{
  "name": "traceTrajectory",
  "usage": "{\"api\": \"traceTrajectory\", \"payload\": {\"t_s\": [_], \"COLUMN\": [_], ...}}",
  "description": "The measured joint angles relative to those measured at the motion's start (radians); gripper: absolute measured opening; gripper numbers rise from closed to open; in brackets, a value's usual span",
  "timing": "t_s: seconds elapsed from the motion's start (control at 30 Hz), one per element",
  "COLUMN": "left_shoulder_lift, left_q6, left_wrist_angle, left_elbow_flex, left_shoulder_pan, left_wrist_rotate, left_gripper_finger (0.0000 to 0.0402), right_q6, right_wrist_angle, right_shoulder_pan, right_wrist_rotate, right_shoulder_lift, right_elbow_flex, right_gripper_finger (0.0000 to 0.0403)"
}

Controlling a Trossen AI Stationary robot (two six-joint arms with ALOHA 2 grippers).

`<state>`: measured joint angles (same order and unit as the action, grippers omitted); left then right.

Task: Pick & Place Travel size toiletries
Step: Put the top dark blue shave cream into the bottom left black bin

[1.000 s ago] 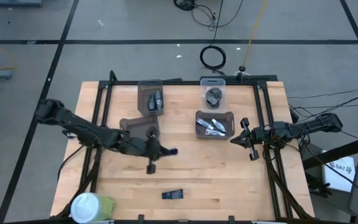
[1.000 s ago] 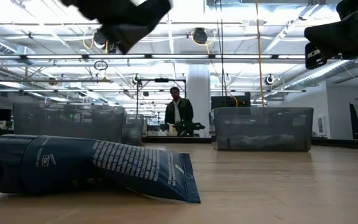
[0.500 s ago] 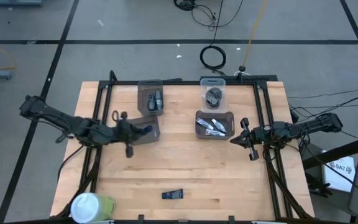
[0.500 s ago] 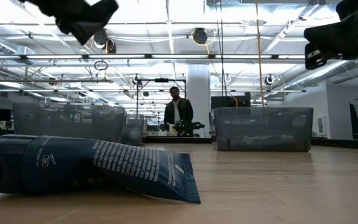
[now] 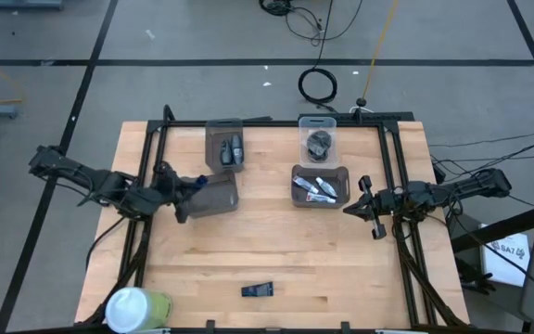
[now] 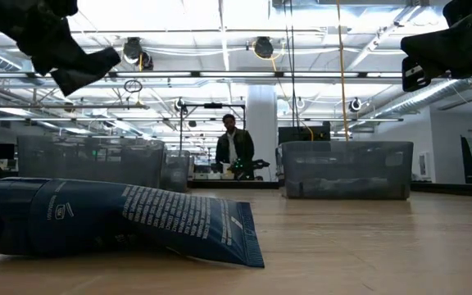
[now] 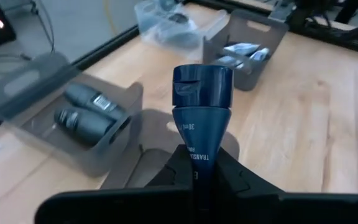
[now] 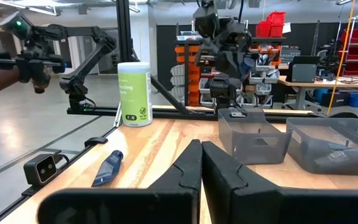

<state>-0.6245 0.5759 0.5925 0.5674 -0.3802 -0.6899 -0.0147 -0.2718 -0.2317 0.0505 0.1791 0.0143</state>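
Dark blue tube [image 7: 199, 118] is clamped cap-forward in the left gripper [image 5: 185, 188], which we see raised at the left edge of an empty grey bin [image 5: 219, 197]. A second blue tube [image 5: 258, 290] lies on the near middle of the table [image 5: 341, 269], right of the white-and-green cylinder [image 5: 135, 309]. Far right, the right gripper [image 5: 360, 206] hovers with fingers together, holding nothing, beside the bin of white tubes [image 5: 320, 188].

Even, bright overhead light; table [image 5: 276, 250] evenly lit with soft, short shadows. Low view: ceiling lights [image 6: 256, 45] glare white, arms are silhouettes against them, the near blue tube [image 6: 113, 221] soft-focused. Left wrist view: own fingers [image 7: 166, 180] blurred, far bins soft.
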Motion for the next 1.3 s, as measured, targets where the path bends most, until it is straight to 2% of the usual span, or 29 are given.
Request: {"api": "traceTrajectory", "payload": {"t_s": [0.17,0.43,0.67,0.97,1.13,1.3], "left_shoulder_lift": [-0.043,-0.173,-0.32,-0.522,-0.615,-0.657], "left_q6": [0.056,0.092,0.038,-0.1,-0.152,-0.186], "left_wrist_angle": [0.036,0.1,0.116,0.113,0.114,0.112], "left_elbow_flex": [0.0,0.0,0.012,0.09,0.133,0.16], "left_shoulder_pan": [0.041,0.202,0.34,0.453,0.475,0.475], "left_wrist_rotate": [0.034,0.247,0.399,0.504,0.51,0.51], "left_gripper_finger": [0.0012,0.0013,0.0009,0.0006,0.0018,0.0012], "right_q6": [0.0,0.0,0.0,0.0,0.0,0.0], "right_wrist_angle": [0.0,0.0,0.0,0.0,0.0,0.0], "right_shoulder_pan": [0.0,0.0,0.0,0.0,0.0,0.0], "right_wrist_rotate": [0.0,0.0,0.0,0.0,0.0,0.0], "right_shoulder_lift": [0.0,0.0,0.0,0.0,0.0,0.0], "right_elbow_flex": [0.0,0.0,0.0,0.0,0.0,0.0], "right_gripper_finger": [0.0,0.0,0.0,0.0,0.0,0.0]}}
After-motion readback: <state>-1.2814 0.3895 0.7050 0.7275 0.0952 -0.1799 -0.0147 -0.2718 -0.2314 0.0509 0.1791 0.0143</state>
